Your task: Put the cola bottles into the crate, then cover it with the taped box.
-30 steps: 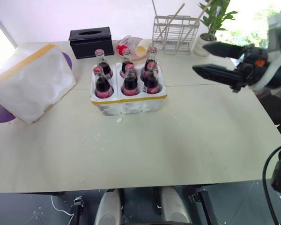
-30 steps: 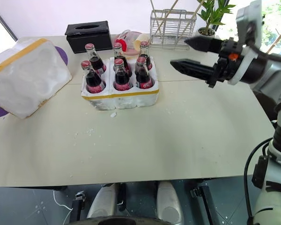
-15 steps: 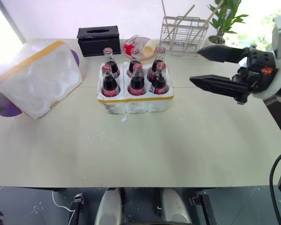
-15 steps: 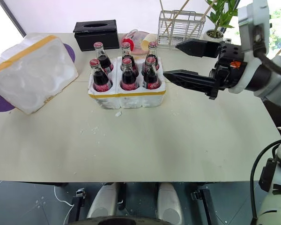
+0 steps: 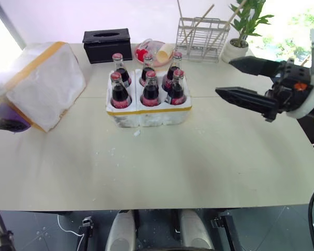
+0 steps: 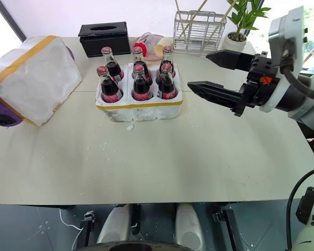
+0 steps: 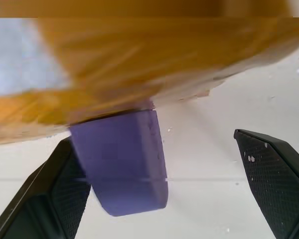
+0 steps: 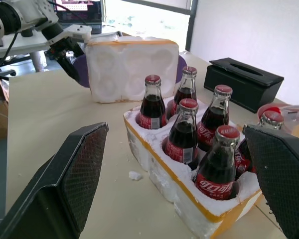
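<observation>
- Six cola bottles (image 5: 150, 90) stood upright in the crate (image 5: 148, 111), one per well, two rows of three, red caps on.
- The crate sat on the bench (image 5: 162, 167) at upper centre of the head view, yellow tape around its rim. White crumbs (image 5: 137, 133) lay on the bench just in front of it.
- The taped box (image 5: 42, 86) stood tilted at the upper left of the frame, well apart from the crate, its moulded side towards the bottles. A purple item (image 7: 124, 159) showed under its lower edge.
- Left gripper (image 8: 65, 47): at the box's far-left edge, near the purple item; jaws spread in its wrist view, the purple item and the box's taped edge between them. Contact with the box could not be determined.
- Right gripper (image 6: 212, 73): at the right of the frame, above the bench, pointing towards the crate but apart from it; jaws spread wide, empty.
- Along the bench's far edge: a black tissue box (image 5: 107, 45), a pink plate (image 5: 153, 52), a wire rack (image 5: 200, 32) and a potted plant (image 5: 239, 31).
</observation>
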Robot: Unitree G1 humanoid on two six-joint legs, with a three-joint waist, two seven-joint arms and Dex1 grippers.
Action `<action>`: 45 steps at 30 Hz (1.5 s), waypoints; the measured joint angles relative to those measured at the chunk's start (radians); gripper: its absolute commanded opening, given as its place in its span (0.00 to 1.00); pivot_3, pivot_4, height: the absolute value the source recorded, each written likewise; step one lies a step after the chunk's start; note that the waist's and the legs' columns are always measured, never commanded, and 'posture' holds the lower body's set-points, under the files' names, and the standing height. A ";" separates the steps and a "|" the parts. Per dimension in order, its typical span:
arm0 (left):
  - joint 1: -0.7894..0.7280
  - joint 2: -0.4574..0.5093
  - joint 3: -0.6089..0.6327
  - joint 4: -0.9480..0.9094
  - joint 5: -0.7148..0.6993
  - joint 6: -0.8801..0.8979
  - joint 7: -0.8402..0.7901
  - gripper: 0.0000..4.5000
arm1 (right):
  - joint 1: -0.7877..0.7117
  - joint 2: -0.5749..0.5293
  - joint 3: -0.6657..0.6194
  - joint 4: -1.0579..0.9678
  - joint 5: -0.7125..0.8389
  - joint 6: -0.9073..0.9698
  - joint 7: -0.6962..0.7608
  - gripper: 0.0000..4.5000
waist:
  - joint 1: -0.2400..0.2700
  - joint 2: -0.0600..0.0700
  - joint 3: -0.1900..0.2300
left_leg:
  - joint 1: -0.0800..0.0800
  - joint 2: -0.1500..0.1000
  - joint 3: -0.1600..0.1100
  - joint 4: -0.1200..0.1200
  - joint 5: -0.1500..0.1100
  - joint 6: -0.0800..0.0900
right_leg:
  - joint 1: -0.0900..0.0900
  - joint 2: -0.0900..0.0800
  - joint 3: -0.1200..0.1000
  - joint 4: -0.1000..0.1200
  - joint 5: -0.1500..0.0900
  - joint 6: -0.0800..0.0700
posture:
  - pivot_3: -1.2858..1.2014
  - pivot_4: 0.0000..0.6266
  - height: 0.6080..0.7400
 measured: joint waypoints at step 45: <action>0.113 -0.236 0.109 -0.760 -0.069 -0.593 0.545 0.05 | 0.156 -0.033 0.001 -0.027 -0.005 -0.084 -0.009 1.00 | 0.002 -0.001 -0.001 | -0.007 -0.001 -0.004 0.013 0.000 0.000 | 0.001 0.001 0.000 0.002 0.006 0.009 | 0.52 0.24 1.00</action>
